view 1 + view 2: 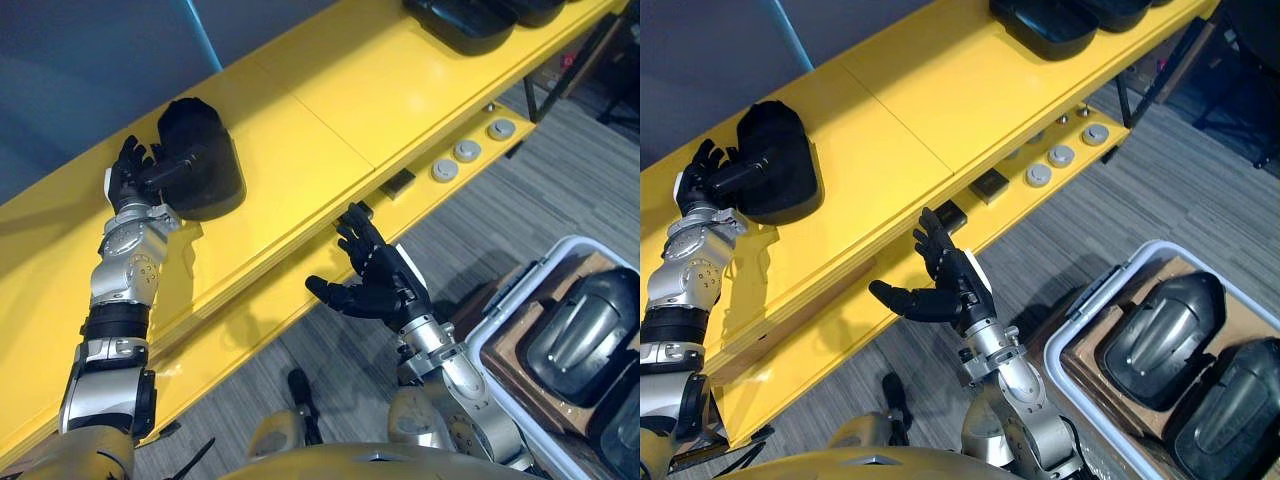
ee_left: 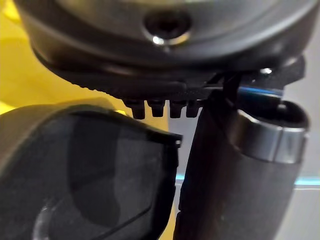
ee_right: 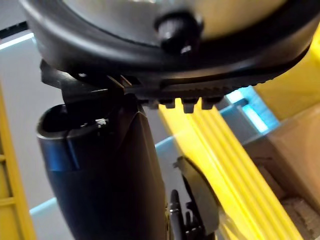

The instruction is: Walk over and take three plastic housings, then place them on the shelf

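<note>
Resting on the yellow shelf [image 1: 330, 90] at about ten o'clock in the head views, a black plastic housing [image 1: 210, 165] lies free beside the open left hand [image 1: 128, 172]. The thumb lies across the housing's top and the fingers [image 1: 128, 150] stand behind its edge, not pinching it. The right hand [image 1: 380, 285] hangs near the middle, just off the shelf's front edge, fingers spread wide and holding nothing. More dark housings [image 1: 460, 22] sit on the shelf at one o'clock. At four o'clock a white bin [image 1: 1065, 400] holds further housings [image 1: 580, 335].
</note>
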